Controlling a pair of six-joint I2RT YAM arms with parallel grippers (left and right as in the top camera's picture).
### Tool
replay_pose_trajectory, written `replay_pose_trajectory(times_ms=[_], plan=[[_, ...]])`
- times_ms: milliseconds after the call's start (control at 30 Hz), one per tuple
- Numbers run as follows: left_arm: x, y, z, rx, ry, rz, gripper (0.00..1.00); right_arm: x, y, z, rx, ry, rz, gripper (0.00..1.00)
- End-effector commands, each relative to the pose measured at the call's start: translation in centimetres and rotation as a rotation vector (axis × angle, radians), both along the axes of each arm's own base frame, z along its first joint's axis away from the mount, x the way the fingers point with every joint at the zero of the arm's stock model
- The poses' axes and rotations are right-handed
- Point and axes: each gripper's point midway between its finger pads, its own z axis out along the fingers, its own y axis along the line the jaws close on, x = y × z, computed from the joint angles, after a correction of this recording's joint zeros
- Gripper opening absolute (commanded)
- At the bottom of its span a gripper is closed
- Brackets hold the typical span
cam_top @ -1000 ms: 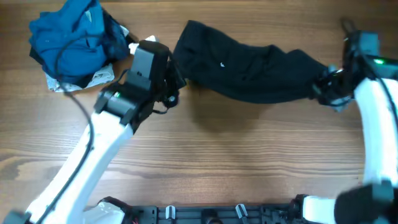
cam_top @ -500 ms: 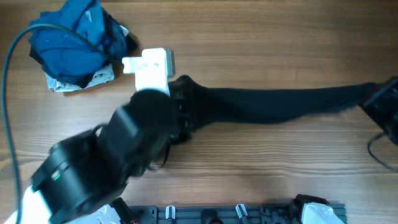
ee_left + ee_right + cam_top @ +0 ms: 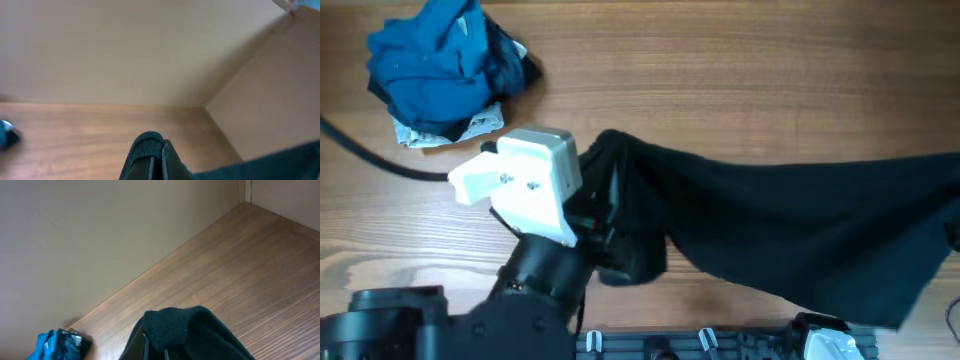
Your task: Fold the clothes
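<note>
Two clenched grippers are sharing the black shirt — left gripper pinching one end, right gripper the other — so it is hanging stretched left-to-right above the table, equally near both.

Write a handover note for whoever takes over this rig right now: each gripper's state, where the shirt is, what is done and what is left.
Left gripper: shut on one end of the shirt.
Right gripper: shut on the other end, outside the overhead view.
Shirt: held up and spread between the two arms, above the table.
Blue pile: far left corner, apart from the shirt.
Done: shirt gripped at both ends and spread.
Left: lay it flat, then make every fold; none shows yet.
</note>
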Motion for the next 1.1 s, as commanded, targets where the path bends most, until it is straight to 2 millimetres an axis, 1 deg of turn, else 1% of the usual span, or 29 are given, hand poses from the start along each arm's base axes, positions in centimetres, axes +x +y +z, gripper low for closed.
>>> replay_pose_trajectory(times_ms=[0, 133, 200, 233, 300, 367, 533, 767, 1067], plan=[[1.0, 1.9, 2.0, 0.008, -0.073, 0.176, 0.04, 1.9, -0.4, 0.0, -0.013, 0.022, 0.004, 0.04], [1.4, 3.3, 4.9, 0.072, -0.153, 0.34, 0.04, 3.9, -0.8, 0.1, -0.013, 0.025, 0.005, 0.04], [1.3, 3.8, 6.4, 0.116, -0.153, 0.437, 0.04, 4.6, -0.9, 0.1, -0.013, 0.027, 0.005, 0.04], [1.3, 3.3, 7.2, 0.153, -0.161, 0.431, 0.04, 4.9, -0.9, 0.1, -0.013, 0.026, 0.005, 0.04], [1.1, 2.5, 8.4, 0.156, -0.164, 0.42, 0.04, 5.2, -1.0, 0.4, -0.015, 0.017, 0.005, 0.04], [1.0, 2.0, 9.1, 0.159, -0.166, 0.412, 0.04, 5.2, -1.0, 0.5, -0.016, 0.009, 0.005, 0.04], [1.0, 1.4, 9.4, 0.142, -0.164, 0.413, 0.04, 5.2, -1.0, 0.4, -0.019, 0.014, 0.007, 0.04], [1.1, 1.4, 9.4, 0.141, -0.163, 0.418, 0.04, 5.6, -1.0, -0.3, -0.02, 0.048, 0.01, 0.04], [3.2, 2.8, 9.0, 0.194, -0.16, 0.531, 0.04, 7.0, -1.3, -1.3, -0.02, 0.098, 0.016, 0.04]])
